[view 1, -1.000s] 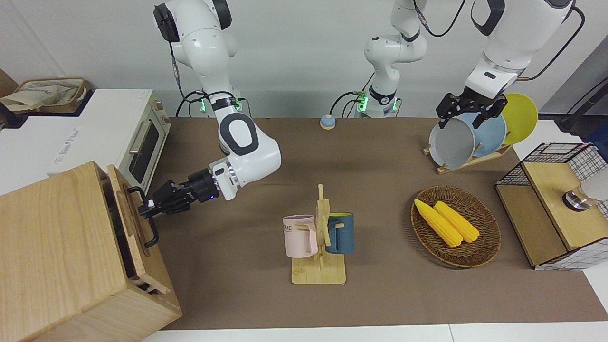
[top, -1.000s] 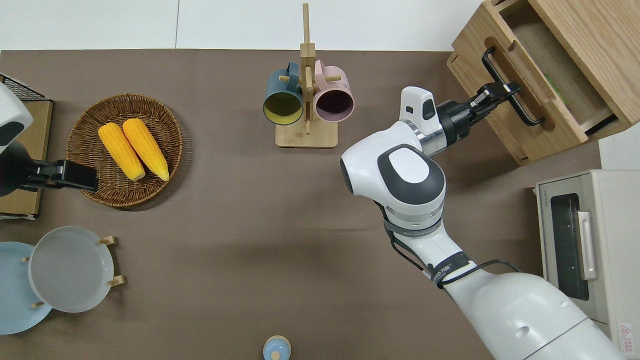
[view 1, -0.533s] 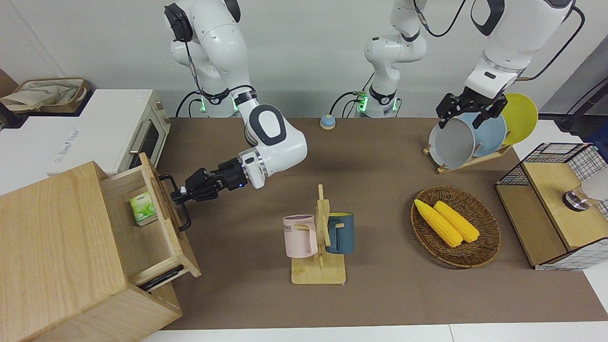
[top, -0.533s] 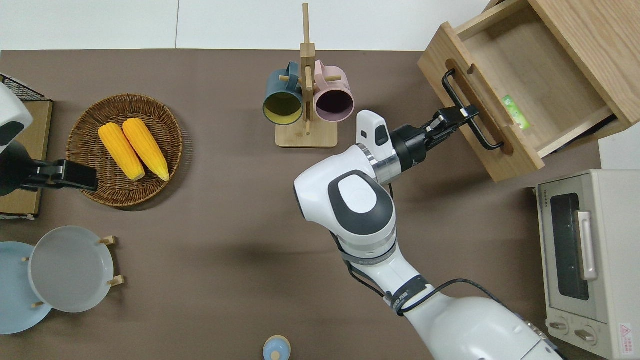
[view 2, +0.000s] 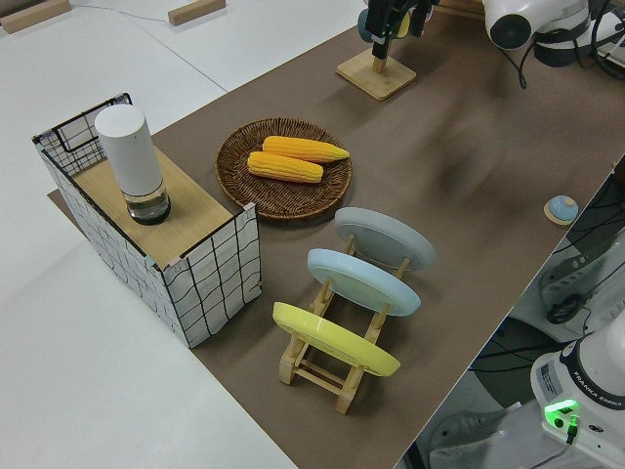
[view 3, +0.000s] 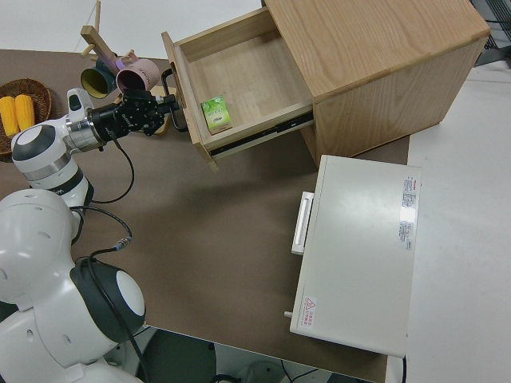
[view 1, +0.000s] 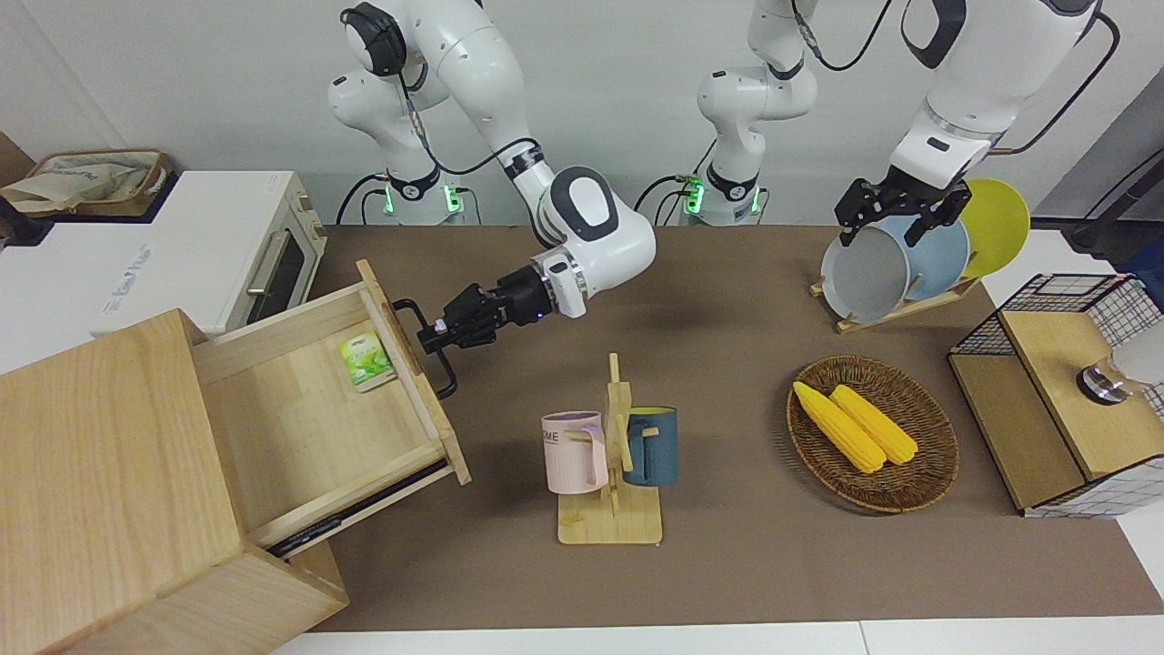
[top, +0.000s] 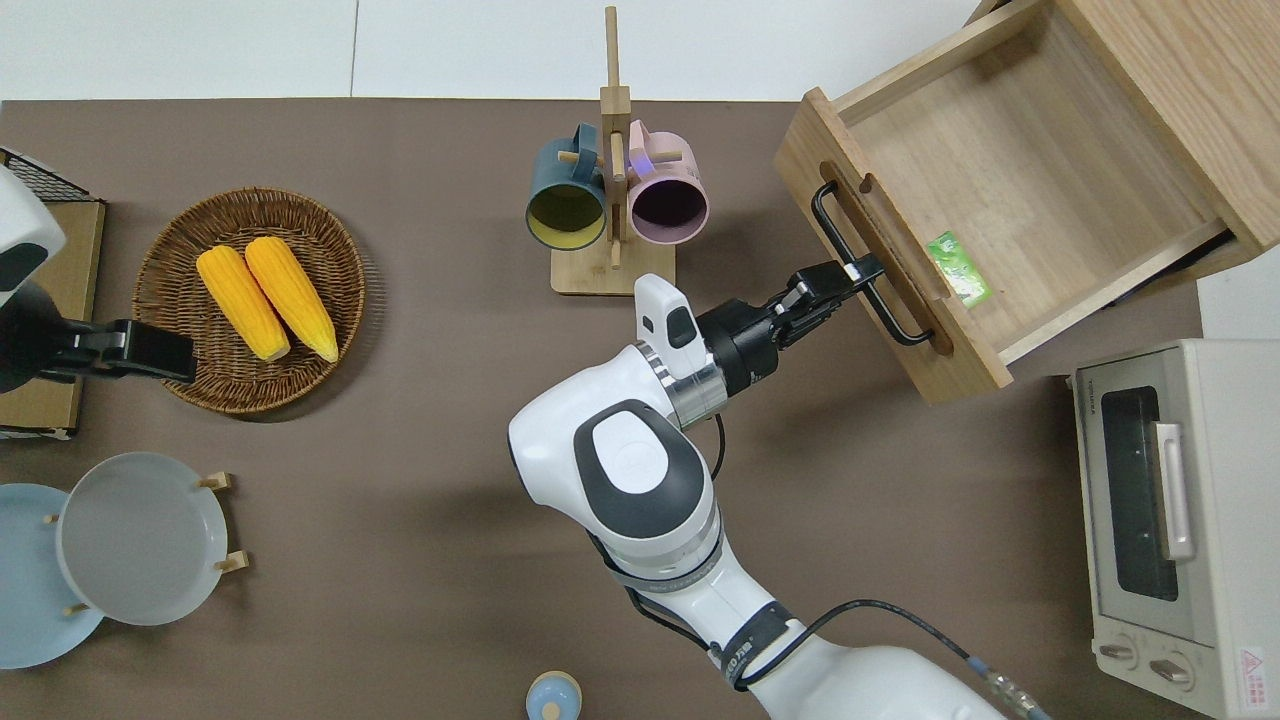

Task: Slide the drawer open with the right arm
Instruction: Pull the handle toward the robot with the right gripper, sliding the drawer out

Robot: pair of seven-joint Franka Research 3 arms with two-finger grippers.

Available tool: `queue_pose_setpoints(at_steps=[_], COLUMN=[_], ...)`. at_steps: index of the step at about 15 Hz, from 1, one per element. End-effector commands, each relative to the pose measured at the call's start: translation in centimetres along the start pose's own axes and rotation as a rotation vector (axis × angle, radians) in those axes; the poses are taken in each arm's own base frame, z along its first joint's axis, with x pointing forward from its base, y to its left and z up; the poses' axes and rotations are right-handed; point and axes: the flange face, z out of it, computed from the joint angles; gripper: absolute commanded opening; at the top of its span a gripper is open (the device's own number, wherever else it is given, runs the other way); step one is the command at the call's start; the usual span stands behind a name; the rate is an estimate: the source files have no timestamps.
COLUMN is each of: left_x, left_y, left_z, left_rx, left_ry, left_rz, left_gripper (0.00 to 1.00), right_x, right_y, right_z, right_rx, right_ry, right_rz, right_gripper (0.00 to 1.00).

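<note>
Two corn cobs (view 1: 855, 426) lie in one basket (view 1: 928, 487). Two mugs (view 1: 576, 452) hang on one stand (view 1: 611, 525), and three plates (view 1: 867, 274) sit in one rack (view 1: 896, 312). One drawer (view 1: 318, 409) holds one green packet (view 1: 366, 360); one oven (view 1: 273, 264) and two arms (view 1: 582, 218) are present.

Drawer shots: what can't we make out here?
- Drawer: its inner end sits under the box top in the overhead and front views.
- Green packet: print too small to read in any view.
- Right gripper: closed on the handle, finger contact hidden by its own body.
- Left side view: drawer out of frame.
</note>
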Motion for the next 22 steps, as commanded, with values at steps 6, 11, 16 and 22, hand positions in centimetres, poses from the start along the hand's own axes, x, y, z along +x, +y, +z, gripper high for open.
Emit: queue_pose_setpoints(at_steps=[6,11,16,22], left_x=[0.1,0.1,0.1,0.1], left_y=[-0.1,-0.1,-0.1,-0.1], left_z=[-0.4,-0.4,-0.4,-0.3], left_rx=[0.016,0.016,0.016,0.016], left_ry=[-0.005,-0.005,-0.005,-0.007], left_rz=[0.011,0.011,0.011,0.011], left_gripper=[0.99,0.99,0.99,0.99], right_x=[0.5,0.5,0.5,0.2], right_y=[0.3,0.2,0.7,1.1], right_z=[-0.9,-0.9,-1.9,-3.9], right_rx=[-0.005,0.009,0.018,0.045], right_ry=[0.010,0.003,0.010,0.008], right_rz=[-0.012,-0.007,0.043,0.060], right_gripper=[0.000,0.972,0.985,0.985])
